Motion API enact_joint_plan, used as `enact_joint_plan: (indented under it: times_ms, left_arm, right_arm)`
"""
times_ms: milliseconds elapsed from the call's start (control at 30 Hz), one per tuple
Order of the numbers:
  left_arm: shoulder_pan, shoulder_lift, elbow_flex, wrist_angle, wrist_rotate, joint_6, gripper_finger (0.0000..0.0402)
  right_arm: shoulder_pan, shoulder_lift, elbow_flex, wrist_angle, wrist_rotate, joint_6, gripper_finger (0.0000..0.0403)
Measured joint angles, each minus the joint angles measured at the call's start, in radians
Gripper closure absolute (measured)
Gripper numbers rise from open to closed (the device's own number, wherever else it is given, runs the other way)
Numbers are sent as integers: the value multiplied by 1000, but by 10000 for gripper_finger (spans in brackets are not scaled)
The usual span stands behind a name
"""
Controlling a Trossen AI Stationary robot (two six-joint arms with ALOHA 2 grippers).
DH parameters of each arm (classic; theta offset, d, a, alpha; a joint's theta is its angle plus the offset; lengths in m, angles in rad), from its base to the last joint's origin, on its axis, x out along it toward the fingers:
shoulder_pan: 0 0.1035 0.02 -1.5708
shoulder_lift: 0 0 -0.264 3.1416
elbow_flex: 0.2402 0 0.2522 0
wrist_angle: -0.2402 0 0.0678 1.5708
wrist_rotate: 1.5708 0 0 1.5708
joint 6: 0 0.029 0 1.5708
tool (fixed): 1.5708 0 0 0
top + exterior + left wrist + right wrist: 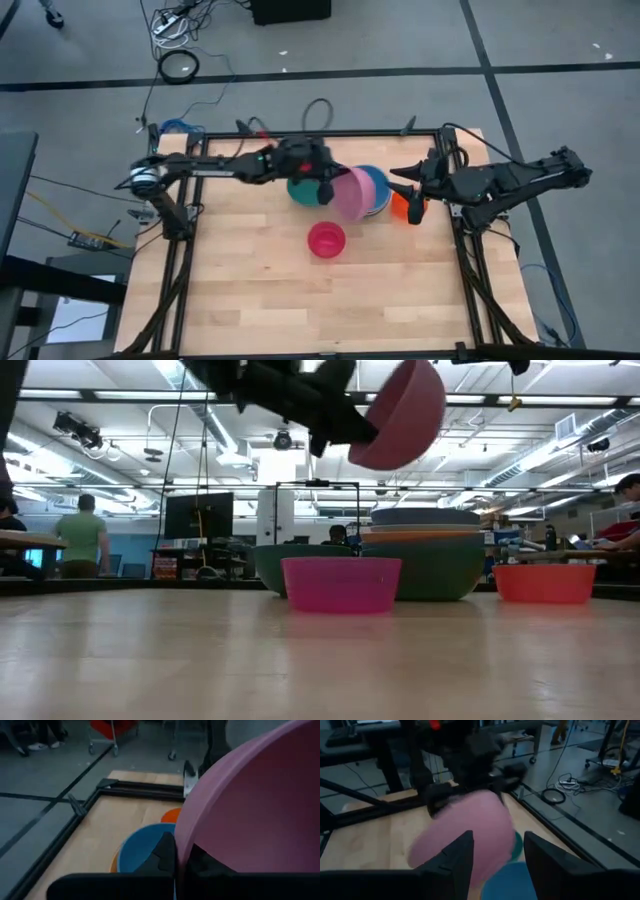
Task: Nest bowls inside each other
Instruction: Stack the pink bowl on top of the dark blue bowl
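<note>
My left gripper (322,188) reaches in from the table's left and is shut on a pale pink bowl (400,415), high above the table. Below it stands a stack of bowls (420,560), teal at the bottom, with a blue bowl (142,845) on top. A dark green bowl (268,565) stands at the stack's left side. In front of the stack a magenta bowl (327,240) rests on its base. An orange bowl (405,207) stands to the stack's right. My right gripper (500,865) hovers open near the orange bowl, facing the pink bowl (465,835). My left gripper has the pink bowl by its rim (181,837), one finger (165,854) outside the wall and the other inside. The fingers come nearly level from the table's left. The bowl is lifted clear above the stack and tilted steeply.
The near half of the wooden table (320,310) holds nothing but the magenta bowl. A black metal frame (170,250) runs along the table's edges. Beyond the table, people sit at desks (80,535) in the room.
</note>
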Motion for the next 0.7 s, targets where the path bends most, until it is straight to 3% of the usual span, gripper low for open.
enact_joint_plan:
  times_ms: [233, 433, 700]
  left_arm:
    - [8, 251, 382, -399, -35, 27, 398]
    - [18, 418, 639, -622, -57, 29, 398]
    - [25, 474, 779, -809, -238, -2, 386]
  right_arm:
    - [6, 19, 0, -7, -2, 8, 241]
    - [7, 23, 0, -7, -3, 16, 241]
    - [10, 23, 0, -11, -3, 19, 241]
